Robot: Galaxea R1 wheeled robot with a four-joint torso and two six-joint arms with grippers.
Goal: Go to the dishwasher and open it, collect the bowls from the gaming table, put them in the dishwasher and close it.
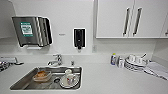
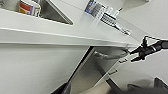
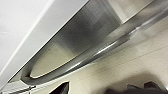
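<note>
Your right gripper (image 3: 100, 91) sits just beside the dishwasher (image 3: 82, 32) handle (image 3: 105, 50), under the counter (image 2: 50, 27); I can't tell its finger state. Pull off-centre and it could slip off the bar.

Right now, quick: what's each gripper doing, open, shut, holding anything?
Left: cannot tell; it is by the dishwasher front under the counter.
Right: cannot tell; it is close up at the dishwasher's bar handle.
</note>
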